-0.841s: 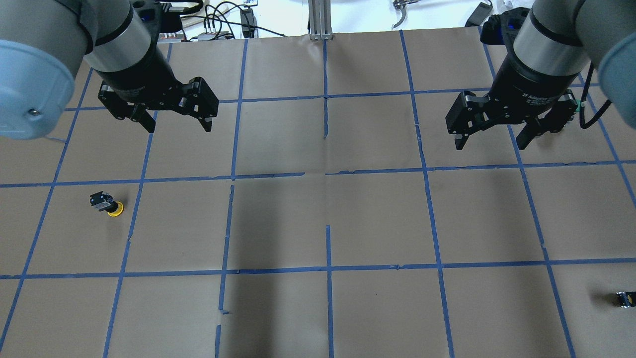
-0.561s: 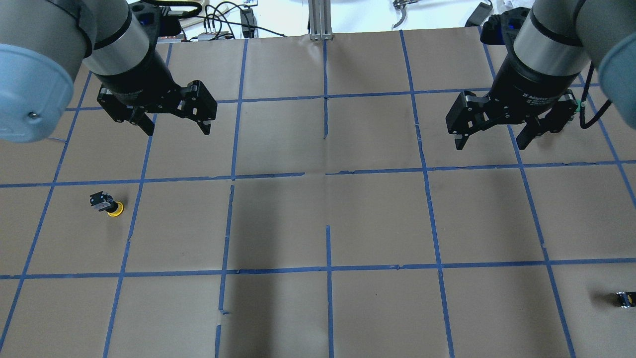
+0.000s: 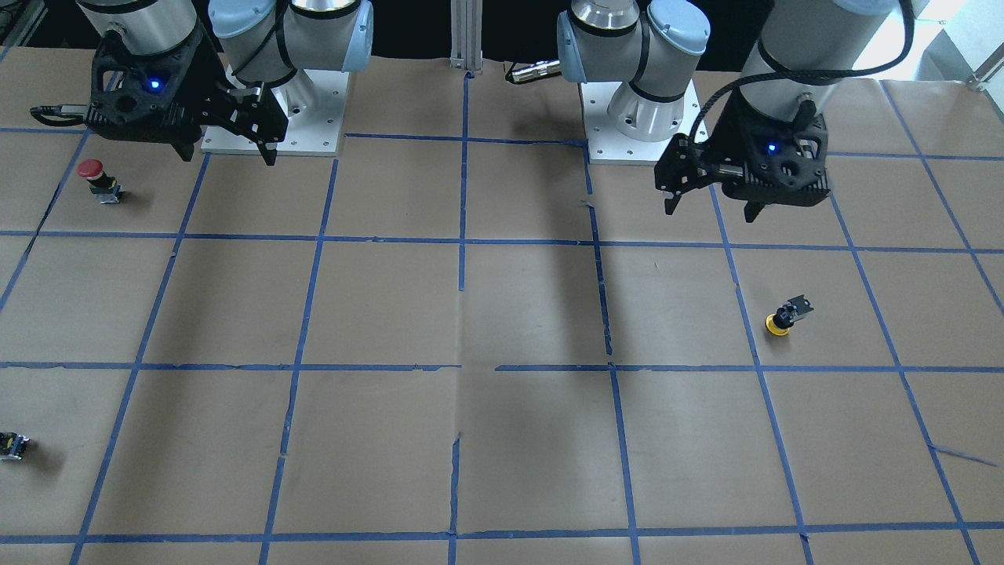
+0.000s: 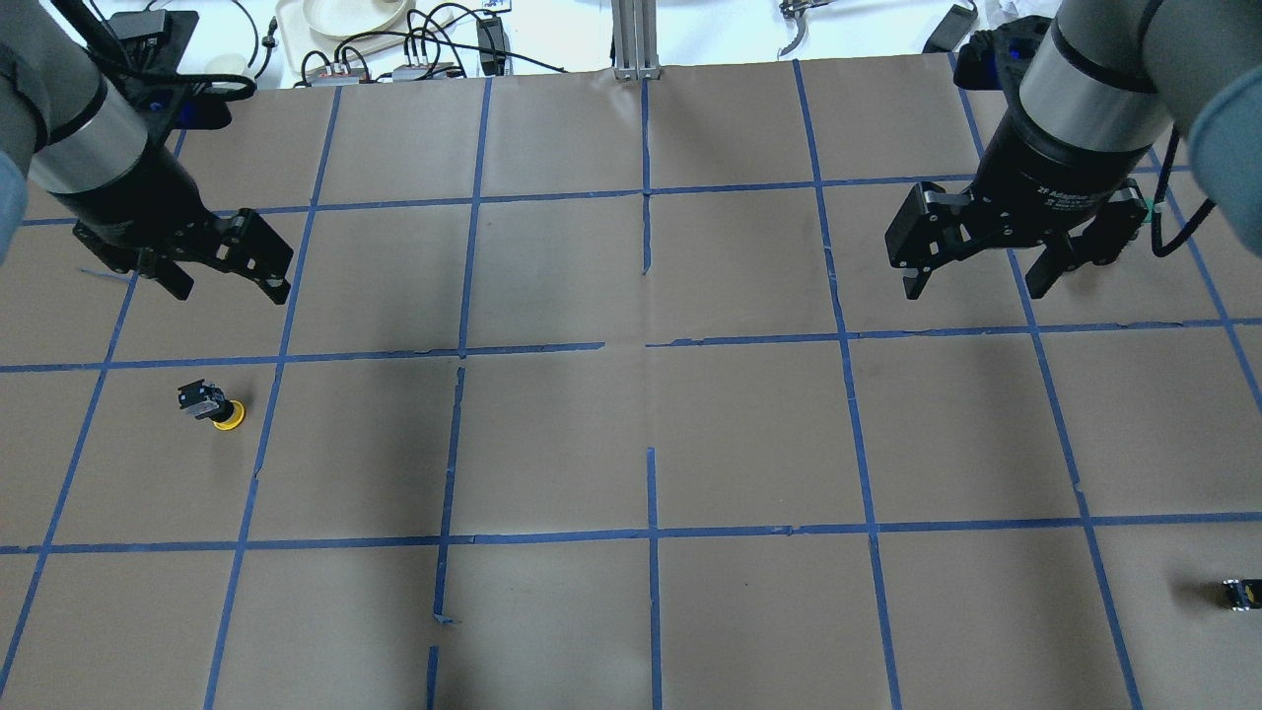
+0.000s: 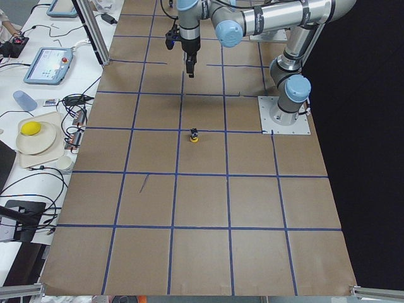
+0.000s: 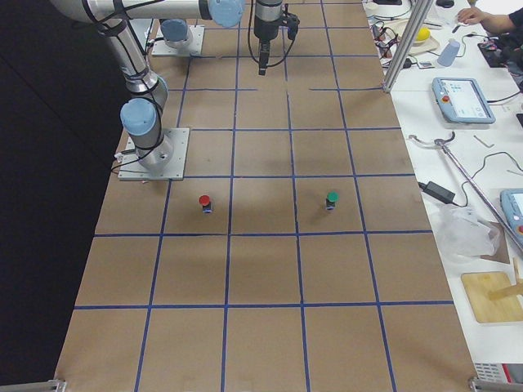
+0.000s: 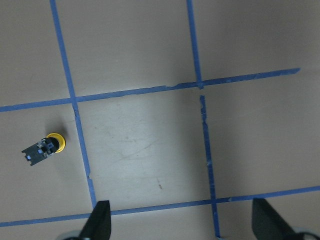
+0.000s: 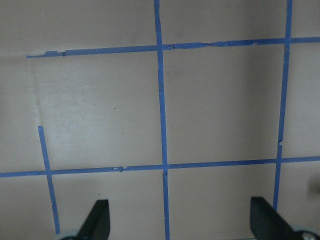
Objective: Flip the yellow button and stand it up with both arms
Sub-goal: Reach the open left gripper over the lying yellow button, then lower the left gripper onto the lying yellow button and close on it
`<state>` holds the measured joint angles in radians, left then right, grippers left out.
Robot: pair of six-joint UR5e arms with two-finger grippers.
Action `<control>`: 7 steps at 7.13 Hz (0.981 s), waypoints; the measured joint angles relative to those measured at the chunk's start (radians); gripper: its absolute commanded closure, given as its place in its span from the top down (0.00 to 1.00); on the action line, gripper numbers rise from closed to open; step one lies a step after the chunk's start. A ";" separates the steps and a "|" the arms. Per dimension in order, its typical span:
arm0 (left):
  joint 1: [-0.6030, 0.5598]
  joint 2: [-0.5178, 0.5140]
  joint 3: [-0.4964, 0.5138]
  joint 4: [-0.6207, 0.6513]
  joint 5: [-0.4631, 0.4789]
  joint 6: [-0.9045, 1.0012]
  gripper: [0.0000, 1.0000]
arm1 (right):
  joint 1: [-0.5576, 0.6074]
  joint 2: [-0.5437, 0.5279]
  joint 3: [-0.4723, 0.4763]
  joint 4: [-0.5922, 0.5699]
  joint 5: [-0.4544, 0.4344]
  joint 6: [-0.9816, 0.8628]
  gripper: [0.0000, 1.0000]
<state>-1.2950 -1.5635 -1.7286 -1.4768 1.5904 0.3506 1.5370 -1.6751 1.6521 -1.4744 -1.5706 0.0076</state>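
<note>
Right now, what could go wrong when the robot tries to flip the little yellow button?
1. The yellow button is tiny and seems to sit on its round cap, so the wide-open left claw might knock it rolling instead of catching it.
2. The right claw hangs far off on the other side; when both meet on such a small thing, they could bump or drop it.
3. A red button looks alike and might get picked by mistake.
</note>
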 measured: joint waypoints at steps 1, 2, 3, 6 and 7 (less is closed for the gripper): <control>0.061 -0.035 -0.032 0.051 0.002 0.016 1.00 | 0.000 0.000 0.000 0.000 0.000 0.000 1.00; 0.110 -0.078 -0.059 0.114 0.003 0.024 1.00 | 0.000 0.000 0.001 0.000 0.000 0.000 1.00; 0.143 -0.122 -0.082 0.191 0.004 0.028 1.00 | 0.000 0.000 0.001 0.000 0.000 0.001 1.00; 0.207 -0.253 -0.135 0.378 0.007 0.029 1.00 | 0.000 0.000 0.001 -0.002 0.000 -0.001 1.00; 0.233 -0.292 -0.147 0.423 0.012 0.028 0.99 | 0.000 0.000 0.000 -0.003 0.000 -0.002 1.00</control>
<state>-1.0617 -1.8552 -1.8759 -1.0542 1.6024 0.3790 1.5371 -1.6751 1.6523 -1.4769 -1.5708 0.0057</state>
